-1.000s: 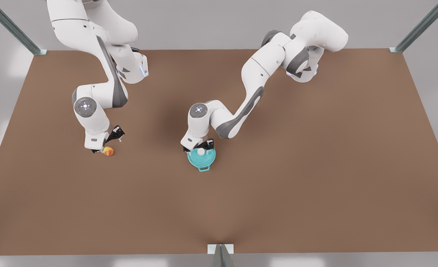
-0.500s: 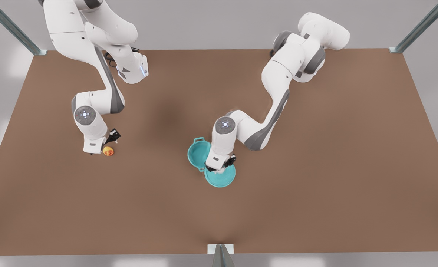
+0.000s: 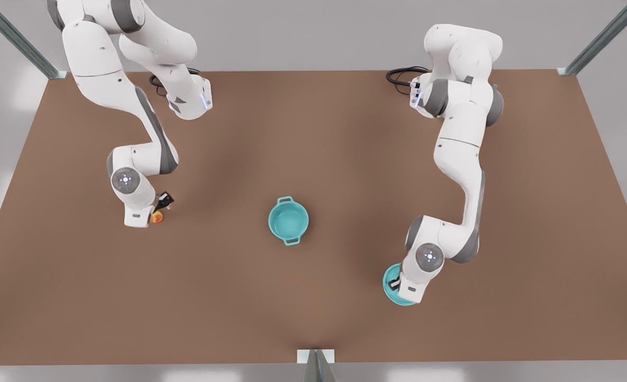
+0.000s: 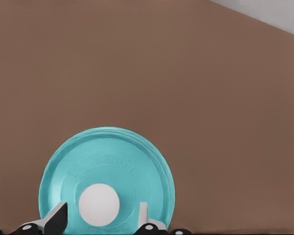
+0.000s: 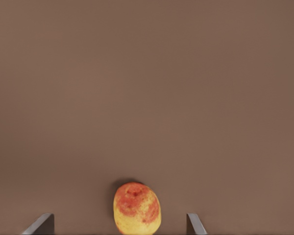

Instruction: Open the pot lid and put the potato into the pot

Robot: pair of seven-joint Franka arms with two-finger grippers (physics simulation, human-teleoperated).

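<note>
The teal pot [image 3: 288, 221] stands uncovered in the middle of the table, its teal inside showing. The pot lid [image 3: 389, 289] [image 4: 108, 166], a flat teal disc with a white knob [image 4: 99, 204], lies toward the front view's right, partly under my left gripper [image 3: 396, 284] [image 4: 100, 216]. That gripper is open, a small gap showing between each finger and the knob. The yellow-orange potato [image 3: 157, 216] [image 5: 136, 208] rests on the table at the front view's left. My right gripper [image 3: 157, 208] [image 5: 118, 219] is low over it, open wide, one finger on each side.
The brown table [image 3: 313, 297] is ringed by metal frame posts at the back corners [image 3: 53, 71] and at the front centre [image 3: 316, 361]. Bare table separates the potato from the pot and the pot from the lid.
My left gripper lifted the lid off the pot and carried it to the front view's right and toward the front edge. My right gripper sank lower over the potato.
</note>
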